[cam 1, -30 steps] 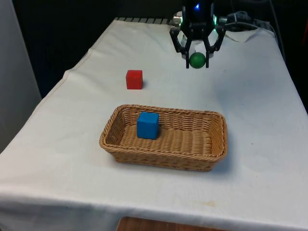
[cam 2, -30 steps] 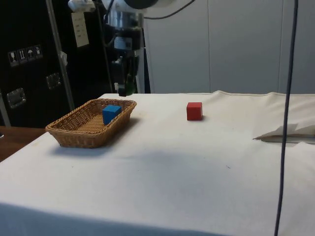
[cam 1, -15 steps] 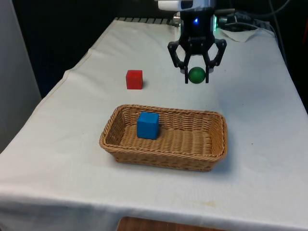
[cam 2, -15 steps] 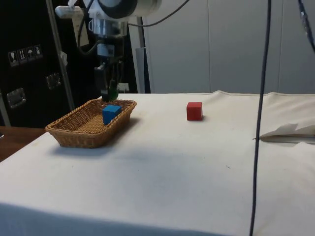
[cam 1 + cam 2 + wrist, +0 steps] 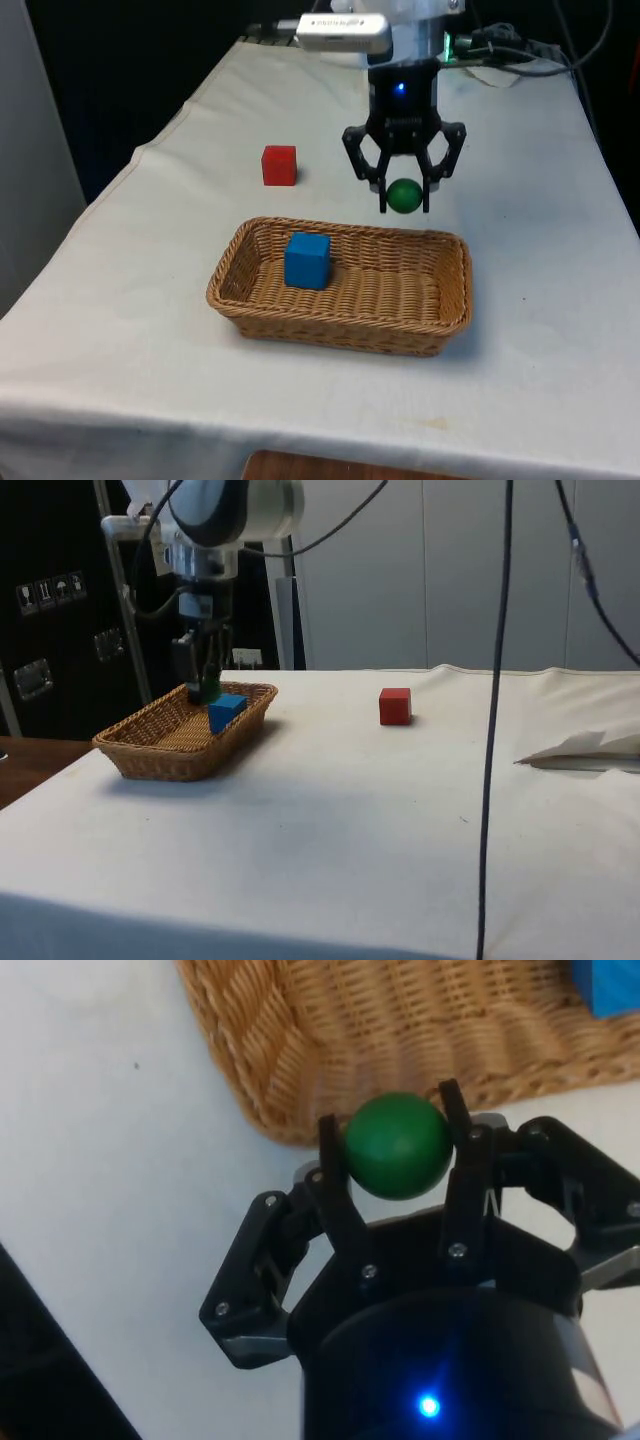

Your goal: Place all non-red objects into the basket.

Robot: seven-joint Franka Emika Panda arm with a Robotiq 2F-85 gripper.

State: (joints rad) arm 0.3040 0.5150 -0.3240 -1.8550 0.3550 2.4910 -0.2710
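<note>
While you watch the front view, note that the gripper is clamped on the green ball, one finger pressing each side of it, and holds it in the air just past the far rim of the basket, toward that rim's 1 o'clock end. From the wrist, the ball sits over the basket's corner edge rather than over the woven floor. A blue cube already lies inside, at about 9 o'clock of the basket's middle, and the red cube rests on the desk at 11 o'clock from the basket, well apart from it.

Your main risk is an early release: let go now and the ball would likely strike the rim or the cloth, then roll away across the desk, since a ball will not stay put. Even dropped inside, it could bounce off the wicker if released from too high. Carry it further over the open floor at the basket's 3 o'clock side, clear of the blue cube, and lower before opening. A round ball held only at two points could also slip during a quick move.
</note>
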